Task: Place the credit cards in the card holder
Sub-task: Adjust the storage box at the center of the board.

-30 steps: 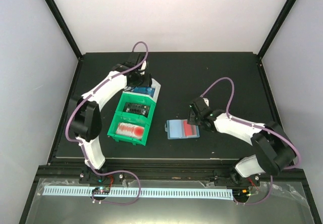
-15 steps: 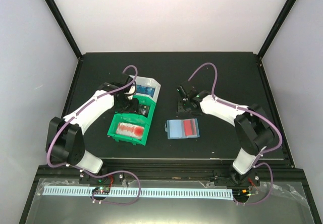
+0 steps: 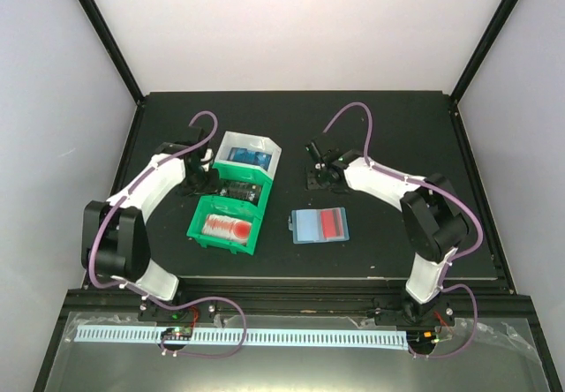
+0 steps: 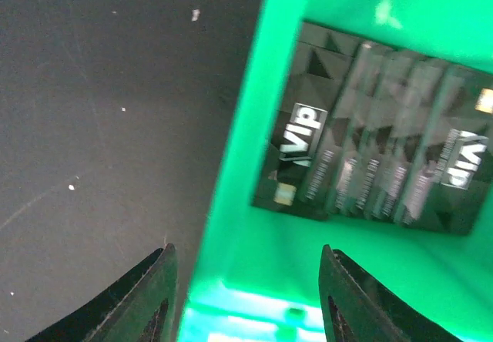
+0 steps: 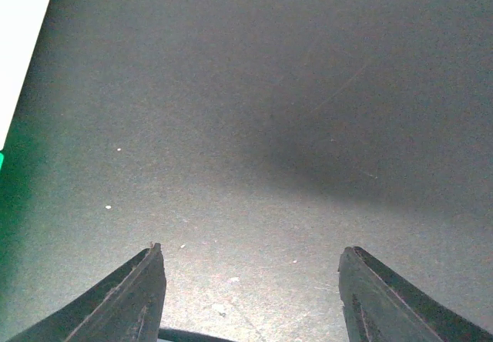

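The card holder (image 3: 307, 225) lies open and flat, teal-blue, right of the bins, with a red credit card (image 3: 332, 223) on its right half. Black credit cards (image 4: 370, 157) marked VIP fill the far compartment of the green bin (image 3: 201, 207); red-and-white cards (image 3: 228, 227) fill the near one. Blue cards (image 3: 247, 156) sit in the white bin (image 3: 273, 158). My left gripper (image 3: 203, 180) hangs open at the green bin's left wall (image 4: 239, 165), which runs between its fingers without touching them. My right gripper (image 3: 316, 171) is open over bare mat, behind the card holder, holding nothing.
The black mat (image 3: 388, 136) ends at a raised frame at the left, right and front, and at a white wall at the back. The green and white bins stand together left of centre. In the right wrist view a strip of white and green (image 5: 11, 95) shows at the left edge.
My left gripper pulled back from the white bin to the green bin's left wall and narrowed a little. My right arm swung away from the card holder toward the back of the mat.
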Tool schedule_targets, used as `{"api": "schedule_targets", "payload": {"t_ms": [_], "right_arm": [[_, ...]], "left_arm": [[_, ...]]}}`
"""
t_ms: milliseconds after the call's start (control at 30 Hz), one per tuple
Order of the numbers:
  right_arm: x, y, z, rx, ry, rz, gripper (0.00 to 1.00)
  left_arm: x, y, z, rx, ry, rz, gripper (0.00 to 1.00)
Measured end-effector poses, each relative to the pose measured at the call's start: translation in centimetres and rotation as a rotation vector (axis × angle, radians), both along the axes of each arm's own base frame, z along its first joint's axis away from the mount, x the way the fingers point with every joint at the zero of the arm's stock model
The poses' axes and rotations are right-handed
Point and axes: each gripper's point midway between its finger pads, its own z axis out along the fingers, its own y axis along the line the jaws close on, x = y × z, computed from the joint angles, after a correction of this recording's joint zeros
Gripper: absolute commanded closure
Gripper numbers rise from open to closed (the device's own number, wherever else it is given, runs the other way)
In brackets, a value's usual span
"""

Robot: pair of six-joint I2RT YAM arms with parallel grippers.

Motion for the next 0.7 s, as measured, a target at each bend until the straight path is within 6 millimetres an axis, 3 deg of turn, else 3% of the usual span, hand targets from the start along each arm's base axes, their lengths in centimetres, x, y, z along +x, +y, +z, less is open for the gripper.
{"api": "schedule_targets", "payload": {"t_ms": [233,500,700], "right_arm": [[0.7,-1.1,0.0,-0.008,-0.001,-0.018,0.37],[1.6,-1.7,0.1,-0.011,-0.004,-0.026,0.37],[1.7,-2.0,-0.1,-0.019,0.007,-0.025,0.37]], "left_arm": [[1.7,2.3,-2.2,0.081,0.045,0.014,0.49],[5.2,2.9,-1.2,0.151,-0.004,-0.028,0.60],[8.3,2.8,-1.0,0.177,-0.061,-0.083,0.63]]}}
